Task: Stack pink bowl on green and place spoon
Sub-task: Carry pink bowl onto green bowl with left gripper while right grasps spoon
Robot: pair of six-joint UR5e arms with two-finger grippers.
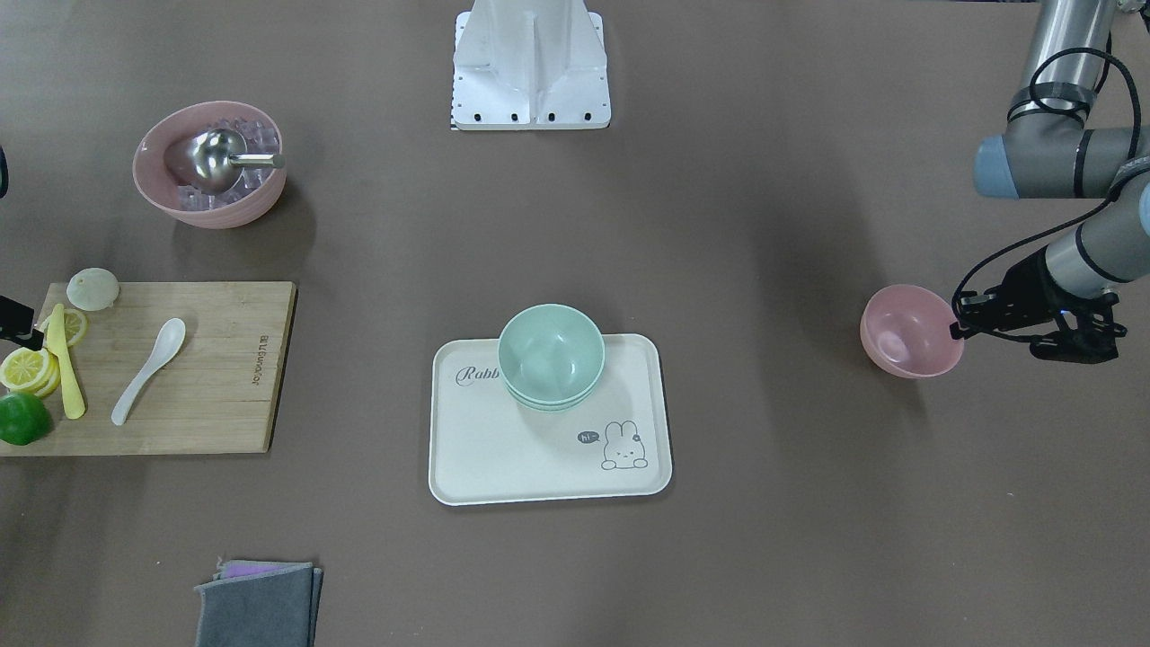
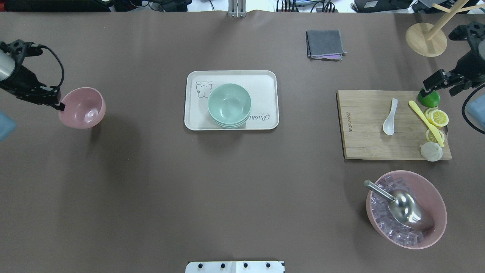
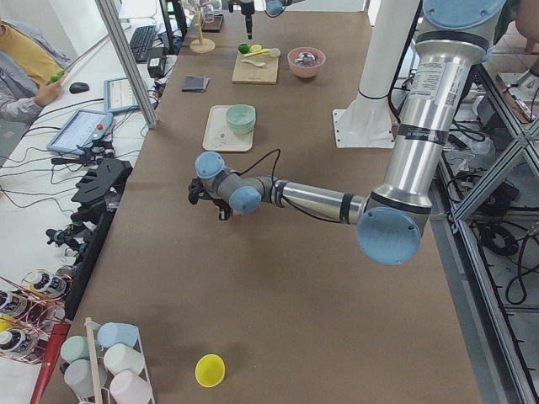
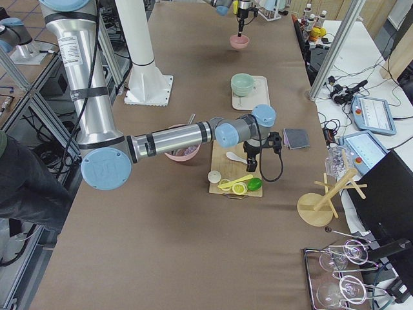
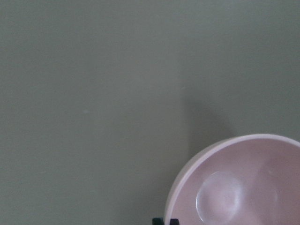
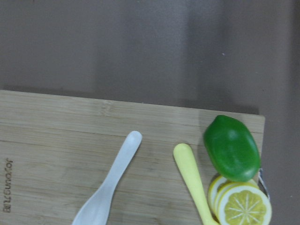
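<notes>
My left gripper (image 2: 57,104) is shut on the rim of the pink bowl (image 2: 82,108), at the table's far left. The bowl hangs tilted, just above the table. In the left wrist view the fingertips (image 5: 165,220) pinch the rim of this bowl (image 5: 243,187). Green bowls (image 2: 229,103) sit stacked on the cream tray (image 2: 197,117) mid-table, well to the right of the pink bowl. The white spoon (image 2: 390,117) lies on the wooden cutting board (image 2: 363,140). My right gripper (image 2: 430,85) hovers over the board's far right corner by the lime, seemingly open and empty. The spoon (image 6: 110,187) shows below it.
A lime (image 6: 231,147), lemon slices, a yellow knife (image 6: 192,180) and a dumpling share the board. A large pink bowl (image 2: 435,193) of ice with a metal scoop stands nearer the robot on the right. A grey cloth (image 2: 325,43) and a wooden stand (image 2: 426,40) lie at the far edge.
</notes>
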